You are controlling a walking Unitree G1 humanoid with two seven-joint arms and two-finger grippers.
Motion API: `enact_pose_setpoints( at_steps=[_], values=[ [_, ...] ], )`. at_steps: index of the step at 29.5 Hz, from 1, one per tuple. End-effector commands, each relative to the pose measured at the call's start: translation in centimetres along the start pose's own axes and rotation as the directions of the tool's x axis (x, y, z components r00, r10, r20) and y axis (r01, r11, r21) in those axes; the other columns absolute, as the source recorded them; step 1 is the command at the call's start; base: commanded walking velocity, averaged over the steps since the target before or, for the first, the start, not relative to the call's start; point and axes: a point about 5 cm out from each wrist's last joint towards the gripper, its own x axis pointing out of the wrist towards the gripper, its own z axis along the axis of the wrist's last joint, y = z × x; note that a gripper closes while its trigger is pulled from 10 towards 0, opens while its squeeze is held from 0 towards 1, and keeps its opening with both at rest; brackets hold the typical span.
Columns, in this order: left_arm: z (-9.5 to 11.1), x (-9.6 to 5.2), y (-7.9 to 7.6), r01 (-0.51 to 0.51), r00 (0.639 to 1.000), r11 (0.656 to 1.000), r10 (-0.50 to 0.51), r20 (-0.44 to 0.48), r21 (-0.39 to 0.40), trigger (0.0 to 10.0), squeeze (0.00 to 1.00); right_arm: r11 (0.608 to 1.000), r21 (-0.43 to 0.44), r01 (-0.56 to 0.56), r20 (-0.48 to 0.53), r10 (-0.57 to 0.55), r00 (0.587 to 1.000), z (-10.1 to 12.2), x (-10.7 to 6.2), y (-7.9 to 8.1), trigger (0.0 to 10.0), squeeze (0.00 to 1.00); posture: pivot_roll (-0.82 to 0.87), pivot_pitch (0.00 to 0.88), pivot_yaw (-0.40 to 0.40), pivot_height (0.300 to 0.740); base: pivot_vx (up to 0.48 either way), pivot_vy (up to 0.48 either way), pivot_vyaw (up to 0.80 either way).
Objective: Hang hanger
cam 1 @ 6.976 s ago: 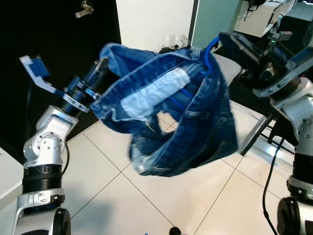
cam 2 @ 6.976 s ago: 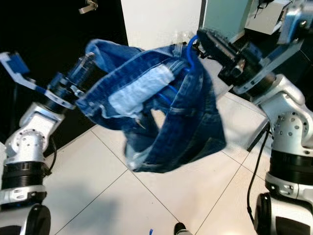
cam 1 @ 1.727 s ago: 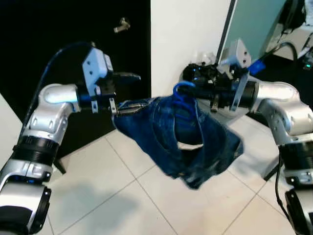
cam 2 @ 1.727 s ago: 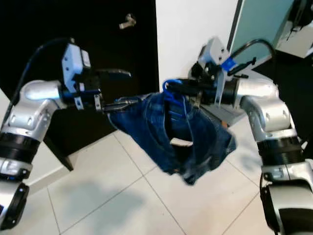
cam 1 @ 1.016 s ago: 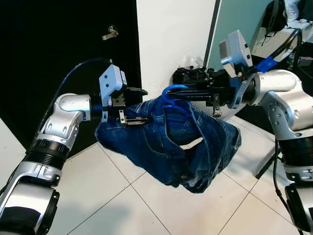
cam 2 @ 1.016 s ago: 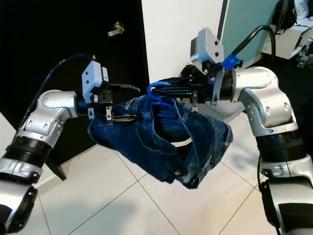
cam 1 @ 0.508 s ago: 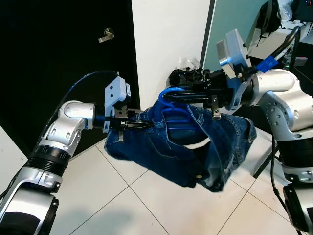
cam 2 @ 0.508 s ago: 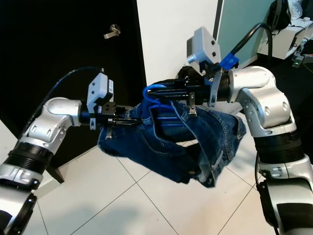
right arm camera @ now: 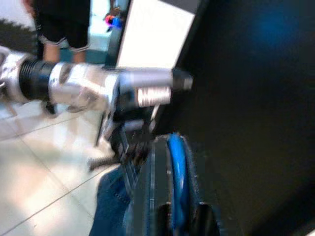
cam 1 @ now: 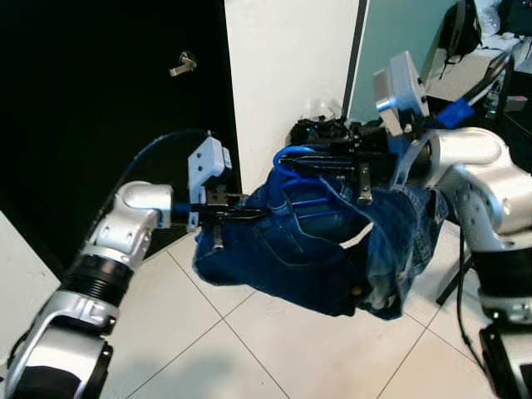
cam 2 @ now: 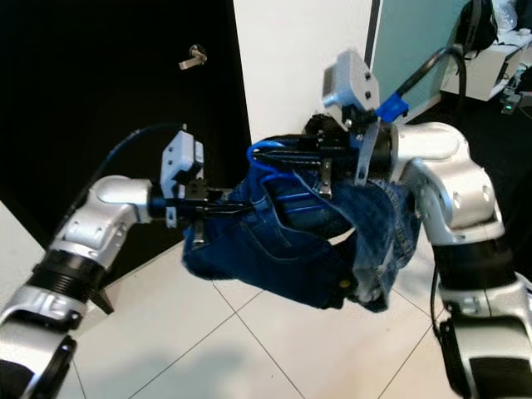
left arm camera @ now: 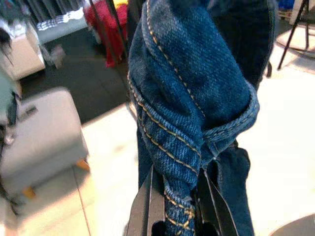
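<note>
1. Both arms are built of rounded silver shells joined by black ribbed rings at the joints.
2. The left hand point(cam 1: 237, 214) has two long, thin black fingers behind a pale boxy camera block at the wrist.
3. A black cable loops from the left forearm to that block.
4. The right hand point(cam 2: 287, 150) has the same black fingers, a pale grey camera block, a bright blue fitting and a thick black cable arching over the forearm.
</note>
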Motion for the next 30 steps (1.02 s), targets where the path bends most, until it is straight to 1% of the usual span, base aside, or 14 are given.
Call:
enact_pose_setpoints(
  at_steps=[1, 7, 12, 17, 18, 19, 20, 21, 22, 24, 25, 26, 28, 30],
  values=[
    [-2.4, -0.7, -0.4, -0.070, 0.996, 0.994, 0.065, -0.058, -0.088, 0.0, 0.00, 0.999, -0.010, 0.047, 0.029, -0.047, 0.998, 0.1, -0.7, 0.6, 10.0, 1.00, 0.01, 0.000, 0.061, 0.740, 0.000, 0.000, 0.00],
    [-4.1, -1.4, -1.1, -0.112, 0.991, 0.984, 0.101, -0.089, -0.138, 0.0, 0.00, 0.992, 0.062, 0.112, -0.014, -0.112, 0.994, -2.0, -2.4, 1.6, 10.0, 1.00, 0.00, 0.000, 0.068, 0.740, 0.000, 0.000, 0.00],
    [-7.0, -4.3, -1.5, -0.272, 0.956, 0.942, 0.241, -0.168, -0.197, 0.0, 0.00, 0.939, 0.161, 0.302, -0.114, -0.287, 0.951, -5.0, -7.1, 3.1, 10.0, 1.00, -0.01, 0.008, 0.057, 0.740, 0.000, 0.000, 0.00],
    [-8.9, -8.4, -1.3, -0.554, 0.831, 0.802, 0.515, -0.211, -0.222, 0.0, 0.00, 0.723, 0.217, 0.656, -0.257, -0.606, 0.753, -9.5, -12.2, 4.6, 10.0, 1.00, 0.00, 0.026, 0.036, 0.740, 0.000, 0.000, 0.00],
    [-9.3, -9.2, -1.7, -0.643, 0.766, 0.729, 0.607, -0.210, -0.235, 0.0, 0.00, 0.594, 0.237, 0.768, -0.313, -0.702, 0.640, -11.5, -13.3, 5.7, 10.0, 0.62, 0.00, 0.037, 0.031, 0.740, 0.000, 0.000, 0.00],
    [-9.3, -9.2, -1.7, -0.643, 0.766, 0.729, 0.607, -0.210, -0.235, 0.0, 0.00, 0.594, 0.237, 0.768, -0.313, -0.702, 0.640, -11.5, -13.3, 5.7, 10.0, 0.62, 0.00, 0.037, 0.031, 0.740, 0.000, 0.000, 0.00],
    [-9.9, -9.8, -2.6, -0.713, 0.699, 0.648, 0.683, -0.210, -0.266, 0.0, 0.00, 0.464, 0.269, 0.844, -0.381, -0.753, 0.536, -13.7, -13.7, 7.5, 10.0, 0.00, 0.00, 0.044, 0.023, 0.740, 0.000, 0.000, 0.00],
    [-9.9, -9.8, -2.6, -0.713, 0.699, 0.648, 0.683, -0.210, -0.266, 0.0, 0.00, 0.464, 0.269, 0.844, -0.381, -0.753, 0.536, -13.7, -13.7, 7.5, 10.0, 0.00, 0.00, 0.044, 0.023, 0.740, 0.000, 0.000, 0.00],
    [-10.2, -10.2, -3.3, -0.752, 0.654, 0.594, 0.725, -0.214, -0.286, 0.0, 0.00, 0.380, 0.284, 0.881, -0.427, -0.772, 0.470, -14.9, -13.8, 8.7, 10.0, 0.00, 0.00, 0.044, 0.023, 0.740, 0.000, 0.000, 0.00],
    [-10.2, -10.2, -3.3, -0.752, 0.654, 0.594, 0.725, -0.214, -0.286, 0.0, 0.00, 0.380, 0.284, 0.881, -0.427, -0.772, 0.470, -14.9, -13.8, 8.7, 10.0, 0.00, 0.00, 0.044, 0.023, 0.740, 0.000, 0.000, 0.00],
    [-11.0, -10.2, -5.4, -0.806, 0.580, 0.509, 0.780, -0.234, -0.302, 10.0, 0.00, 0.276, 0.296, 0.914, -0.485, -0.781, 0.393, -16.7, -12.8, 11.7, 10.0, 0.00, 0.01, 0.057, 0.012, 0.740, 0.000, 0.000, 0.00],
    [-11.0, -10.2, -5.4, -0.806, 0.580, 0.509, 0.780, -0.234, -0.302, 10.0, 0.00, 0.276, 0.296, 0.914, -0.485, -0.781, 0.393, -16.7, -12.8, 11.7, 10.0, 0.00, 0.01, 0.057, 0.012, 0.740, 0.000, 0.000, 0.00],
    [-11.8, -9.3, -9.5, -0.864, 0.487, 0.407, 0.825, -0.286, -0.298, 10.0, 0.00, 0.164, 0.229, 0.960, -0.531, -0.805, 0.264, -17.3, -11.8, 15.2, 10.0, 0.00, 0.01, 0.076, 0.013, 0.740, 0.000, 0.000, 0.00],
    [-11.8, -9.0, -10.8, -0.884, 0.450, 0.374, 0.842, -0.298, -0.281, 10.0, 0.00, 0.117, 0.179, 0.977, -0.535, -0.822, 0.196, -17.0, -12.3, 15.8, 10.0, 0.00, 0.01, 0.078, 0.007, 0.740, 0.000, 0.000, 0.00]
  ],
)
